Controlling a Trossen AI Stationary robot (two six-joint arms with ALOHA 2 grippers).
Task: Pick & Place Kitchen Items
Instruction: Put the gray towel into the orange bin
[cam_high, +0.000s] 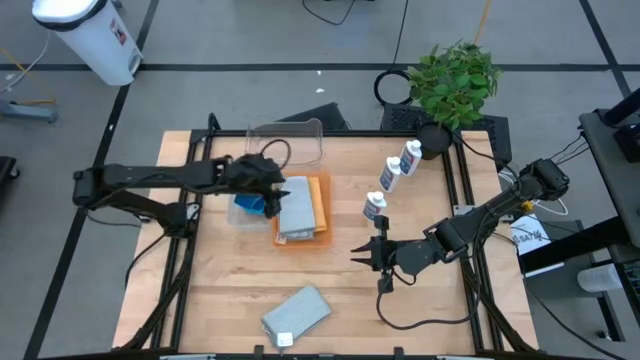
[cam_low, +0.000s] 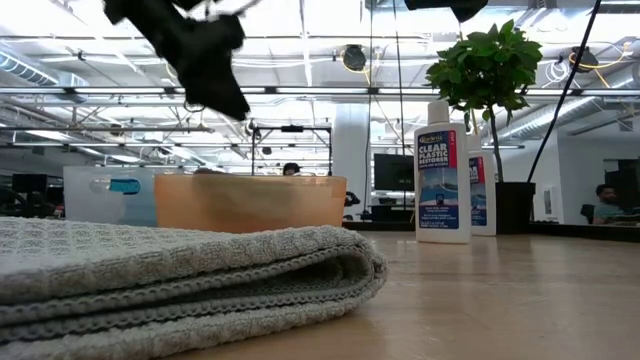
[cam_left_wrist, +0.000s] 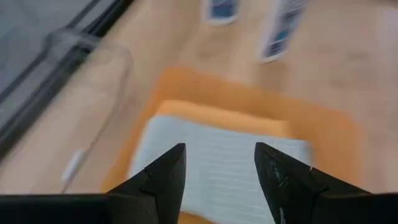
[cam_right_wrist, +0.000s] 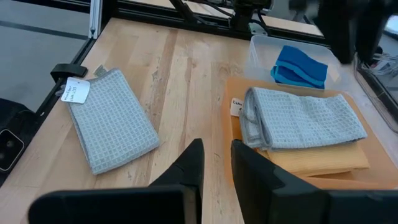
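Observation:
My left gripper (cam_high: 278, 190) (cam_left_wrist: 221, 163) hovers open over a grey folded cloth (cam_left_wrist: 217, 162) (cam_right_wrist: 305, 118). That cloth lies on an orange folded cloth (cam_right_wrist: 323, 158) in an orange tray (cam_high: 322, 238). It touches nothing. Blue folded cloths sit in a small clear tub (cam_high: 240, 215) beside the tray. A second grey folded cloth (cam_high: 297, 312) (cam_right_wrist: 112, 121) lies flat near the table's near edge. Three white blue-labelled bottles (cam_high: 390, 178) stand upright at the far right. My right gripper (cam_high: 364, 252) (cam_right_wrist: 217, 152) waits above bare wood with a narrow gap between its fingers and nothing in it.
A larger clear plastic tub (cam_high: 288, 142) stands at the far edge behind the tray. A green potted plant (cam_high: 455, 80) stands at the far right corner. Bare wood (cam_high: 420, 320) lies around the near cloth and at the near right.

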